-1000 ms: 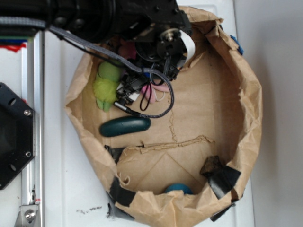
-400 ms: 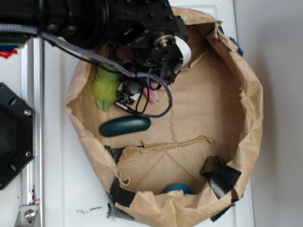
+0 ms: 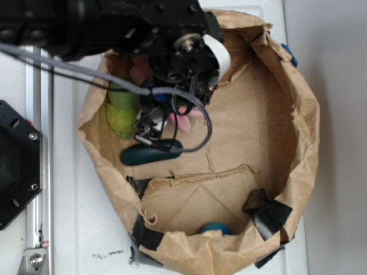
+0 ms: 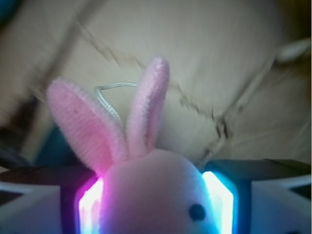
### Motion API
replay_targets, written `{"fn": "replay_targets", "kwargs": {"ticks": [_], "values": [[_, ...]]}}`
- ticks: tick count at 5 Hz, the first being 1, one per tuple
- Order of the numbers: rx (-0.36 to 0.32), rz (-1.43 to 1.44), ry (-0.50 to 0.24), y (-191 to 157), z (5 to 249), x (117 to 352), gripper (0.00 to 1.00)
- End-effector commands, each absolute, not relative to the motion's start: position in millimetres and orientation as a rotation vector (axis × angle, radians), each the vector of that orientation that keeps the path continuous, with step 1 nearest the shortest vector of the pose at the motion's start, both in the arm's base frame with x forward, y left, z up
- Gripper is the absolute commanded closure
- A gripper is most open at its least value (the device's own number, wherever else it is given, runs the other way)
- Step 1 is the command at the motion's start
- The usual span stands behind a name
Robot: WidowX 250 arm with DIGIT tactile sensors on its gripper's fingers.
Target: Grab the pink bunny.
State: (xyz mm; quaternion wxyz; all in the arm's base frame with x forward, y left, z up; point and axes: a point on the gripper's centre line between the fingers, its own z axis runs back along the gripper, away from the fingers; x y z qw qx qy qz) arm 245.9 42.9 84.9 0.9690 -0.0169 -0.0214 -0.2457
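Note:
The pink bunny [image 4: 156,195] fills the bottom of the wrist view, its round head wedged between my two glowing fingers [image 4: 219,200], ears pointing up and one black eye showing. My gripper [image 4: 153,197] is shut on the head. In the exterior view the gripper [image 3: 172,112] sits under the black arm in the upper left of the paper bag, and only a bit of the pink bunny [image 3: 184,119] shows beside it.
The crumpled brown paper bag [image 3: 304,114] walls in everything. A fuzzy green plush [image 3: 120,114] lies left of the gripper, a dark teal oval object [image 3: 143,154] just below it. A blue ball [image 3: 217,228] and black tape [image 3: 269,217] sit at the bag's near side.
The arm has shifted left and looms larger in the exterior view. It now covers more of the green plush, and its cable hangs over the teal object.

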Motion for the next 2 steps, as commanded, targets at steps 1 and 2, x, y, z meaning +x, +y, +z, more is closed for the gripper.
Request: {"fn": "replay_targets", "kwargs": {"ticks": [1, 2], "values": [[0.065, -0.095, -0.107, 1.0, 152.7, 257.9, 1.0], [0.091, 0.155, -0.137, 9.6, 166.2, 258.3, 1.0]]}}
